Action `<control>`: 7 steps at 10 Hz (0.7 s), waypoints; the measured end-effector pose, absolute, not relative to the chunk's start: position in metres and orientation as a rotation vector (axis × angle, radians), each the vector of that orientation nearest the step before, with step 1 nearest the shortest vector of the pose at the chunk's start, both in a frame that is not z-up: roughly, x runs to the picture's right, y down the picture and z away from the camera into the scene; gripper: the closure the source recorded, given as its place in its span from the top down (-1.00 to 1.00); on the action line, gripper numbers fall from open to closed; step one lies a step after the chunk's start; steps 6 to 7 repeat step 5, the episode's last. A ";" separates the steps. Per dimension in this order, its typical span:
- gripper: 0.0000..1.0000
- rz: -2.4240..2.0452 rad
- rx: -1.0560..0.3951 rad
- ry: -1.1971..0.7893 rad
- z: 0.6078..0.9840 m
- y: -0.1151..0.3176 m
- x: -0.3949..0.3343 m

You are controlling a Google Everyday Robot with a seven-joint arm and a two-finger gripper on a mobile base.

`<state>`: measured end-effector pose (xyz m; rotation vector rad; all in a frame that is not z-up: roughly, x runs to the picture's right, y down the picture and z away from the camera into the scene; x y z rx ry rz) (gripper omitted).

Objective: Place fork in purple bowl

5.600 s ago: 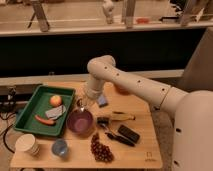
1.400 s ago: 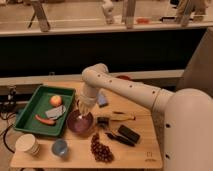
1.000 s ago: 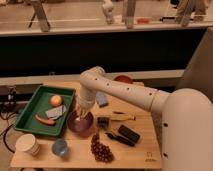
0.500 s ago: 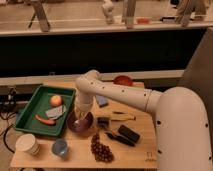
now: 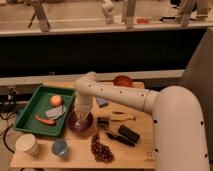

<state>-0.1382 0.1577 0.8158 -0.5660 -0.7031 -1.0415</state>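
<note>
Gripper: the gripper (image 5: 81, 116) hangs low over the purple bowl (image 5: 80, 123), right at its rim line, pointing down into it.
Jaws: I cannot tell how they stand; the arm's own bulk and the dim light hide the gap.
Fork: thin pale streaks show inside the bowl just below the gripper, which may be the fork (image 5: 80, 122); I cannot say whether it is gripped, resting in the bowl, or both.
Task stage: judged from this pose, the placing step is at or near its end, since the tool is straight above the bowl's middle, where a drop would land inside rather than on the rim.
Arm: the white arm (image 5: 120, 95) reaches from the robot's body on the right, across the table, and bends down at the wrist, so it approaches the bowl from above and avoids the things around it.
Green tray: the green tray (image 5: 30, 107) sits just left of the bowl, holding an apple (image 5: 55, 100), a grey sponge-like pad (image 5: 55, 112) and a red-orange piece (image 5: 45, 119).
Front edge: a paper cup (image 5: 27, 145) and a small blue cup (image 5: 60, 147) stand near the table's front, with a bunch of grapes (image 5: 101, 148) beside them.
Right of bowl: dark objects (image 5: 122, 135) and a yellowish item (image 5: 122, 117) lie close by.
Far side: an orange bowl (image 5: 123, 80) sits behind the arm.
Table: the wooden table (image 5: 142, 150) carries all of it.
</note>
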 end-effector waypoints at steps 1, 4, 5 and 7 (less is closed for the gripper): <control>0.60 -1.041 -0.566 -0.705 0.816 0.157 -0.137; 0.60 -0.982 -0.537 -0.761 0.809 0.143 -0.132; 0.60 -0.947 -0.509 -0.779 0.800 0.132 -0.127; 0.60 -0.947 -0.509 -0.779 0.800 0.132 -0.127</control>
